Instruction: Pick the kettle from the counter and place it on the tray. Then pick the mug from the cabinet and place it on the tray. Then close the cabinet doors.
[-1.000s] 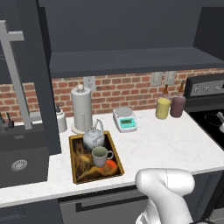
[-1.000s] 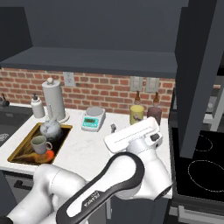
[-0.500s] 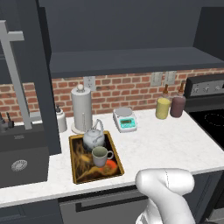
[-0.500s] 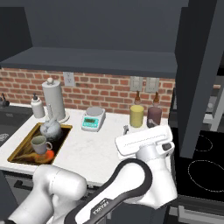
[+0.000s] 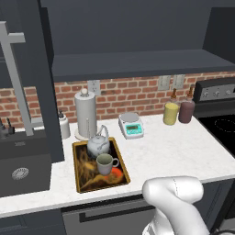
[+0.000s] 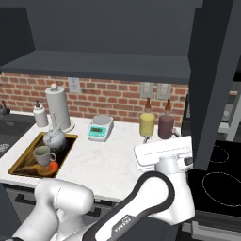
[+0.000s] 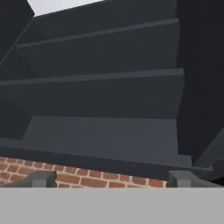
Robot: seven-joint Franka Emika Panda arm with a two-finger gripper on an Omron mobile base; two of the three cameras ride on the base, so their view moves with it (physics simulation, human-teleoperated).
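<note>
The dark tray (image 5: 87, 183) (image 6: 21, 164) lies on the white counter (image 5: 165, 151) (image 6: 108, 162). The silver kettle (image 5: 98, 146) (image 6: 54, 138) sits at the tray's far end. The pale mug (image 5: 105, 164) (image 6: 42, 155) stands upright just in front of it. Both cabinet doors stand open: the left door (image 5: 46, 92) with its silver bar handle (image 5: 16, 78), and the right door (image 6: 214, 84). In the hand view my gripper (image 7: 112, 181) is open and holds nothing. It faces the cabinet's bare dark shelves (image 7: 100, 83) above the brick wall.
A paper towel holder (image 5: 86, 114), a soap bottle (image 5: 64, 125), a scale (image 5: 131, 125), a yellow bottle (image 5: 170, 113) and a maroon bottle (image 5: 187, 111) line the back of the counter. The sink (image 5: 20, 167) lies left of the tray, and the stove (image 6: 219, 181) is on the right.
My hand has swung to the right, closer to the open right door. The tray, kettle and mug have stayed put. The gripper stays open.
</note>
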